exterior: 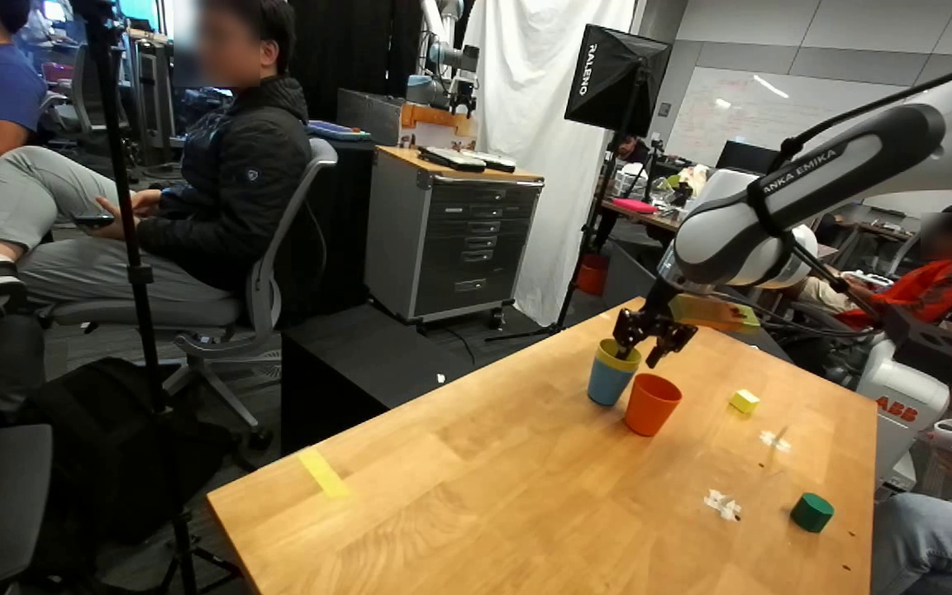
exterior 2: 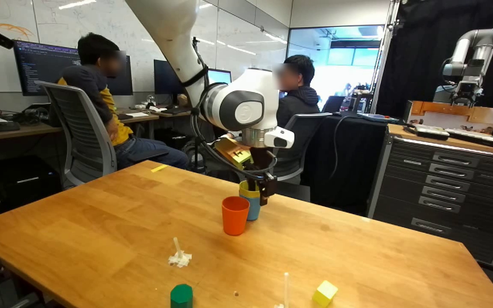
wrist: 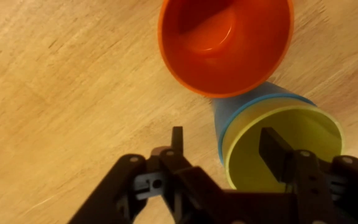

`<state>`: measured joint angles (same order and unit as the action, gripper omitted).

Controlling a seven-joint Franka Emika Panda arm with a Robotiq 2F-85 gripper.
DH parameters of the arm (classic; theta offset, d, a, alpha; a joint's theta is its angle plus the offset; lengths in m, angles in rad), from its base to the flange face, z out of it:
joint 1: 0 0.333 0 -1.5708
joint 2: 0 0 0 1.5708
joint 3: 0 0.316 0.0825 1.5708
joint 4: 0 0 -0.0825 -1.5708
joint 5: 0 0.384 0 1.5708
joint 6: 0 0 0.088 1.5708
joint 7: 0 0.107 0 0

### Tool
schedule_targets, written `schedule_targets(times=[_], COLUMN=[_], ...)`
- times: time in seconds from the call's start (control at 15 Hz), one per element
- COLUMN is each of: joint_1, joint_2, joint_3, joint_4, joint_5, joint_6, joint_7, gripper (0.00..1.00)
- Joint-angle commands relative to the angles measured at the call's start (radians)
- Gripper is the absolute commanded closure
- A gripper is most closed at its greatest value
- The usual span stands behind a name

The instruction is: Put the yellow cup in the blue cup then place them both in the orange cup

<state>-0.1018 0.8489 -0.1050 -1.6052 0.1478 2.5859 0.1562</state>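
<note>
The yellow cup [exterior: 606,358] sits nested inside the blue cup [exterior: 607,383], with its rim standing above the blue rim. The yellow cup [exterior 2: 245,190] and the blue cup [exterior 2: 253,208] stand upright on the table behind the orange cup [exterior 2: 235,217]. The orange cup [exterior: 652,406] is upright and close beside them. In the wrist view the orange cup [wrist: 253,62] looks empty and partly covers the blue cup [wrist: 227,113]. My gripper [wrist: 223,137] is open. One finger reaches into the yellow cup's mouth [wrist: 312,130], and the other is outside its wall.
A yellow block [exterior: 744,402] and a dark green block [exterior: 811,512] lie on the wooden table [exterior: 476,496]. Thin upright sticks are taped to the tabletop, such as the stick [exterior 2: 176,245] and the stick [exterior 2: 286,286]. The cups stand near one long table edge.
</note>
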Motion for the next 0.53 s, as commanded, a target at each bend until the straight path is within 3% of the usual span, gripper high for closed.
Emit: schedule_targets(times=[0.0, 0.2, 0.47], joint_1=[0.009, 0.011, 0.01], joint_2=[0.029, 0.038, 0.042], joint_3=[-0.011, -0.012, -0.007], joint_4=[0.061, 0.073, 0.083], joint_5=[-0.022, -0.024, -0.022], joint_6=[-0.046, -0.049, -0.055], joint_7=[0.027, 0.026, 0.022], gripper=[0.66, 0.88, 0.97])
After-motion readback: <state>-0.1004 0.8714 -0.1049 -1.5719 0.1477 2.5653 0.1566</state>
